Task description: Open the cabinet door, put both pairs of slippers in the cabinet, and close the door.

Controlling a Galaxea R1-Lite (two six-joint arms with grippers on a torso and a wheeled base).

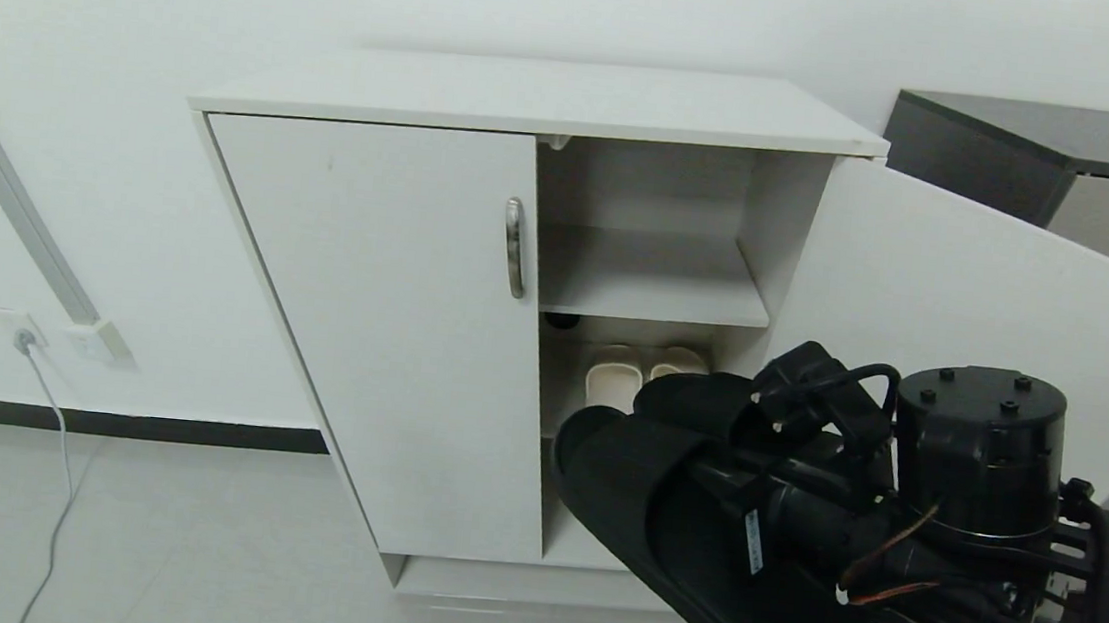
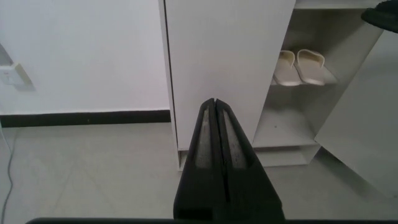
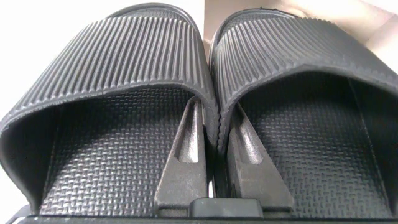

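The white cabinet stands with its right door swung open and its left door closed. A pair of cream slippers lies on the middle shelf; the same cream slippers show in the left wrist view. My right gripper holds a pair of black slippers in front of the open compartment, toes toward the cabinet. Its fingers sit inside the two slippers, pinching their adjoining inner walls. My left gripper is shut with nothing in it, low before the left door.
A bare upper shelf sits above the cream slippers, and the bottom shelf lies below them. A dark cabinet stands behind the open door. A wall socket with a cable is at the left, over bare floor.
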